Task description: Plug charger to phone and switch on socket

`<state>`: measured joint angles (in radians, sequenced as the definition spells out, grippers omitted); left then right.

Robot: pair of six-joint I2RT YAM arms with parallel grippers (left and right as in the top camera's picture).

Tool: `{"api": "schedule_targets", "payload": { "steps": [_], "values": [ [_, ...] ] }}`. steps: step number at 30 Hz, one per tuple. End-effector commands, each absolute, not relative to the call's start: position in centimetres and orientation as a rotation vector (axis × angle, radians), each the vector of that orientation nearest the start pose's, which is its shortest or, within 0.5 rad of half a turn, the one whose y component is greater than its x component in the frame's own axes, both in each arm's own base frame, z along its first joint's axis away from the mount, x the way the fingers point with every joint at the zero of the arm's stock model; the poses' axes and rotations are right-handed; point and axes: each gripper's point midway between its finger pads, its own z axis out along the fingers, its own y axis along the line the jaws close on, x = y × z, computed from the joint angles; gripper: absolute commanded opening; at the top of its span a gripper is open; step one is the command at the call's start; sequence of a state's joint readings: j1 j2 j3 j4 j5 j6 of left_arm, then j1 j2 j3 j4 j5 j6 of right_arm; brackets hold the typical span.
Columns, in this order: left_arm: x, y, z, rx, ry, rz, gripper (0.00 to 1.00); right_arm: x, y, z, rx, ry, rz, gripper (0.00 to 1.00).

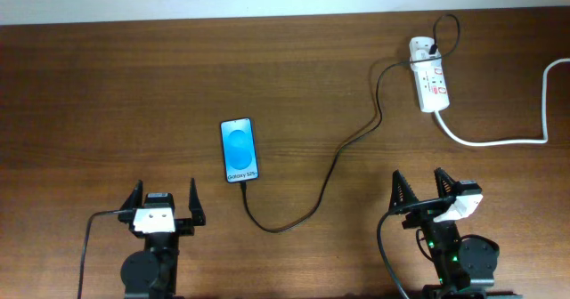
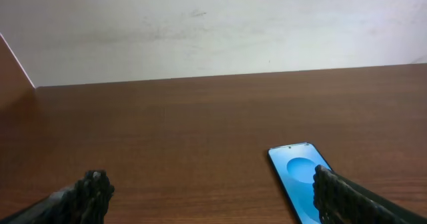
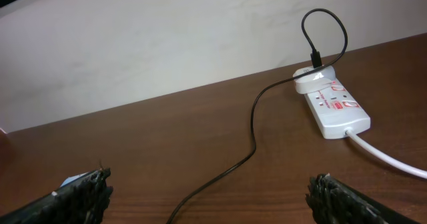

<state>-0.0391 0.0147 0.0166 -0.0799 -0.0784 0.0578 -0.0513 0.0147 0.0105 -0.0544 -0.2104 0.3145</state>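
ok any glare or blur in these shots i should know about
Overhead: even light, no hard shadows; the phone screen glows bright blue and the white power strip looks slightly washed out. Left wrist: the left pincer is dark and soft at the bottom edge, one finger hiding the phone's corner. Right wrist: the charger cable and power strip are sharp, the frame tilts.

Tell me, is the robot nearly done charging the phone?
Thin black cable already runs from the white power strip to the blue-screened phone; plugged in, I can't tell. Left gripper and right gripper hang open, holding nothing. Switching the strip on seems left.
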Motion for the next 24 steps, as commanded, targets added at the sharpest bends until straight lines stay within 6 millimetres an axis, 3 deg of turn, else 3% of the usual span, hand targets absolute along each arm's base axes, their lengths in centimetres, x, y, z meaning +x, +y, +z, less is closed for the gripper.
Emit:
{"api": "schedule_targets", "payload": {
  "steps": [1, 24],
  "values": [
    [24.59, 0.25, 15.75, 0.045, 1.646, 0.089, 0.99, 24.37, 2.66, 16.05, 0.122, 1.638, 0.385, 0.98],
    [24.59, 0.25, 15.76, 0.045, 1.645, 0.089, 0.99, 24.43, 2.26, 16.05, 0.139, 1.636, 0.365, 0.98]
  ]
}}
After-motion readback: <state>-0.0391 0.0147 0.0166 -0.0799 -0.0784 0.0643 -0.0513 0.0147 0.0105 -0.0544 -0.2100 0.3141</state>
